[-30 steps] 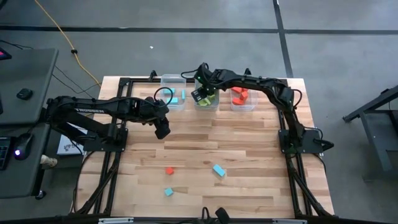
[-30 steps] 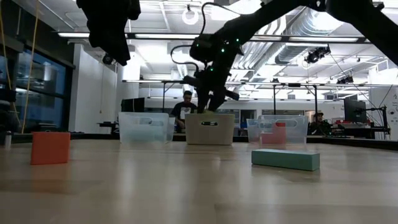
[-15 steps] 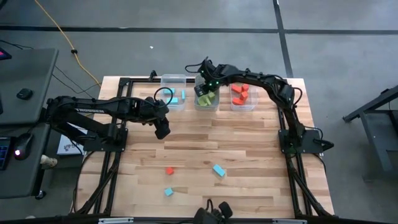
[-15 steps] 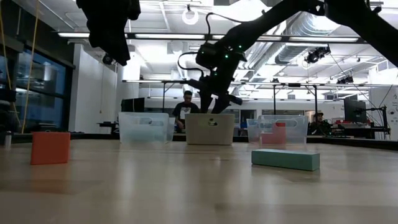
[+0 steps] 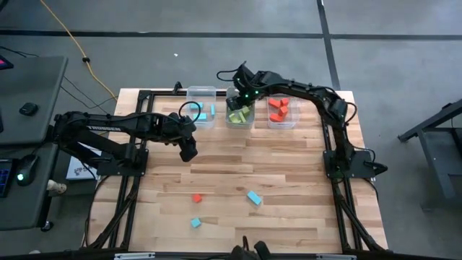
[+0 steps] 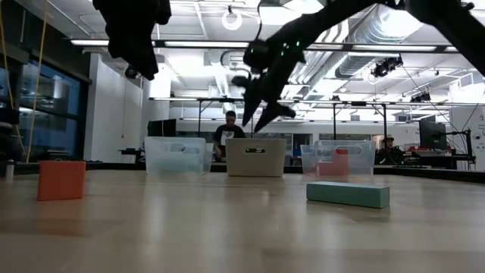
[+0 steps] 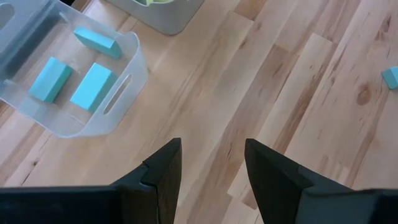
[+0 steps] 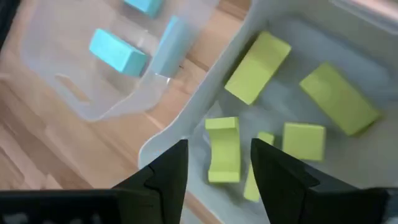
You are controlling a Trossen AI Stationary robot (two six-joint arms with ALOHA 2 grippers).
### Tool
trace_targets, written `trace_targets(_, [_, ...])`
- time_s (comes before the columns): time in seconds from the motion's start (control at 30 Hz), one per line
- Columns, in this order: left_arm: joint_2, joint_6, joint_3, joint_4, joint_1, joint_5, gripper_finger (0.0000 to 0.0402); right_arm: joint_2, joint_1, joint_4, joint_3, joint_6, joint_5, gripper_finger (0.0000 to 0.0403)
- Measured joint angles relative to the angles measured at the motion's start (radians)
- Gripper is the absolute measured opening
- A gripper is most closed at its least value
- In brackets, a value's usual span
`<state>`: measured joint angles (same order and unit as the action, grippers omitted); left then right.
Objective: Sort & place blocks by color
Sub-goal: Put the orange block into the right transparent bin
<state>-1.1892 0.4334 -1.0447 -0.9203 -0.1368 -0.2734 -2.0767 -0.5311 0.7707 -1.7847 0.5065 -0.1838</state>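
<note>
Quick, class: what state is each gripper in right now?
Left gripper: open, holding nothing, over the bare wooden table.
Right gripper: open, holding nothing, above the cloudy plastic bin of lime green blocks.

The bench point(image 5: 289, 173) was of pale wood laid in narrow planks, with visible grain and small knots, its finish smooth with a soft sheen in the low view. The three bins looked like thin plastic: the left bin point(image 7: 118, 99) was clear and slightly frosted, and the middle bin point(image 8: 205, 106) was milky and translucent, with smooth rounded rims. The blocks were matt and smooth-faced, with crisp edges: the green blocks point(image 8: 258, 65) in the middle bin, the blue blocks point(image 7: 93, 84) in the left bin, and the red block point(image 6: 61, 180) on the bench. The fingers point(image 7: 165, 171) of the left gripper were dark, matt and hard-looking. A black metal frame point(image 5: 144, 94) edged the bench. The floor point(image 5: 216, 50) beyond was dull grey.
</note>
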Motion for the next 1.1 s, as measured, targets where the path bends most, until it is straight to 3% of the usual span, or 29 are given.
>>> trace_targets(0.63, [0.0, 0.098, 0.0, -0.004, 0.001, 0.172, 0.0161, 0.309, 0.198, 0.128, 0.0, -0.036, 0.263, 0.0165])
trace_targets(0.9, [0.0, 0.26, 0.0, -0.021, 0.011, 0.221, 0.0195, 0.387, 0.241, 0.161, 0.0, -0.042, 0.29, 0.0165])
trace_targets(1.1, [0.0, 0.369, 0.0, -0.026, 0.086, 0.267, 0.0194, 0.399, 0.246, 0.178, 0.0, -0.066, 0.308, 0.0165])
